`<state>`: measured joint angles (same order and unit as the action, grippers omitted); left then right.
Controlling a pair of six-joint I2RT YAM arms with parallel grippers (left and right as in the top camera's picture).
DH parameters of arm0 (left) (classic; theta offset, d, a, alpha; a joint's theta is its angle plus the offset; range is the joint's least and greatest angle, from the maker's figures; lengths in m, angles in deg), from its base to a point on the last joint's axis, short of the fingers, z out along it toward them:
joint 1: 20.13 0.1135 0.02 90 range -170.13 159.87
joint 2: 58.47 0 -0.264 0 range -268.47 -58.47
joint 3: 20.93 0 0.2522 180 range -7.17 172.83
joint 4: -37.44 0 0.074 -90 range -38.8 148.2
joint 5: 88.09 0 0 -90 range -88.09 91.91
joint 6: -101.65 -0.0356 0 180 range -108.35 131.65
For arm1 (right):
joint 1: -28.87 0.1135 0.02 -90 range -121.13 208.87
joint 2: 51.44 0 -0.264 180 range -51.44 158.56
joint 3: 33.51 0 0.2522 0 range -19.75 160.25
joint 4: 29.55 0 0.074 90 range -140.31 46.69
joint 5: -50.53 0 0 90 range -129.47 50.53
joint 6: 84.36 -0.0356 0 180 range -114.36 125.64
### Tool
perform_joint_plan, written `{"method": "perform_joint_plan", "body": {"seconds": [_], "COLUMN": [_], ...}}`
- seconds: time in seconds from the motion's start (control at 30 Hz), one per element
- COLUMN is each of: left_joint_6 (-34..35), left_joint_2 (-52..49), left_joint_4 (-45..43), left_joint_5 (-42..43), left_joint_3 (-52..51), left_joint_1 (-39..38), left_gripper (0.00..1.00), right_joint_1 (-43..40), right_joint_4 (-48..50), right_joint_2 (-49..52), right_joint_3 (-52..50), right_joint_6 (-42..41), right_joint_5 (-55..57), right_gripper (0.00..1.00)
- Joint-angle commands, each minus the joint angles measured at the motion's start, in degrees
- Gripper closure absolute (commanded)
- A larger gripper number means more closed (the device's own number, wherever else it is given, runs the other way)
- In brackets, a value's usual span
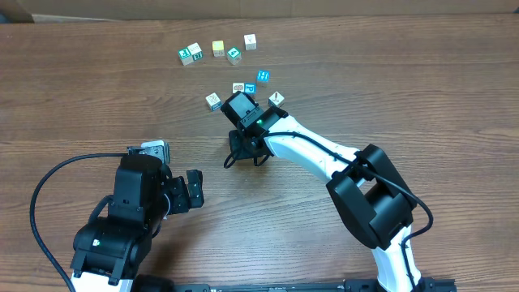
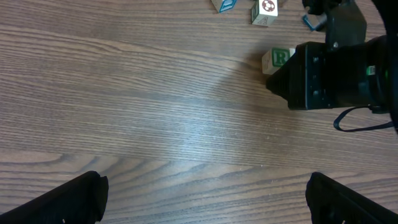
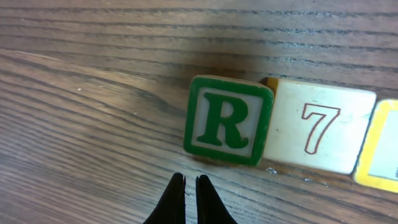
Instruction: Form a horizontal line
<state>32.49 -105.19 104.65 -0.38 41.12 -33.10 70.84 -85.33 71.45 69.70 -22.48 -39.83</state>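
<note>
While the left fingers [image 2: 68, 202] are held wide, the right fingers [image 3: 176, 205], pressed together and empty, are seen just beside the "R" cube [image 3: 228, 120], itself touching the "7" cube [image 3: 320, 124]; row-squaring seems underway, and a gentle straight nudge is needed next.

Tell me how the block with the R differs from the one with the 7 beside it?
The R cube has a bold solid green letter inside a green frame; the 7 cube has a thin red outlined numeral on a plain pale face. The R cube sits left, straight ahead of the shut right gripper; the 7 cube lies off to its right. Both are small cubes side by side on the wooden table.
</note>
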Motion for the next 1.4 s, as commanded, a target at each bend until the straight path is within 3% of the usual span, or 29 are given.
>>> {"method": "perform_joint_plan", "body": {"seconds": [0.0,1.37], "left_joint_6": [0.59,0.59], "left_joint_2": [0.22,0.22], "left_joint_4": [-0.02,-0.02], "left_joint_5": [0.42,0.42], "left_joint_3": [-0.31,-0.31], "left_joint_1": [0.31,0.31], "left_gripper": [0.01,0.0], "right_joint_1": [-0.37,-0.59], "right_joint_4": [0.26,2.58], "right_joint_2": [1.27,1.33], "right_joint_3": [-0.26,-0.26], "right_joint_6": [-0.17,-0.17], "right_joint_5": [1.88,4.44], "right_gripper": [0.96,0.96]}}
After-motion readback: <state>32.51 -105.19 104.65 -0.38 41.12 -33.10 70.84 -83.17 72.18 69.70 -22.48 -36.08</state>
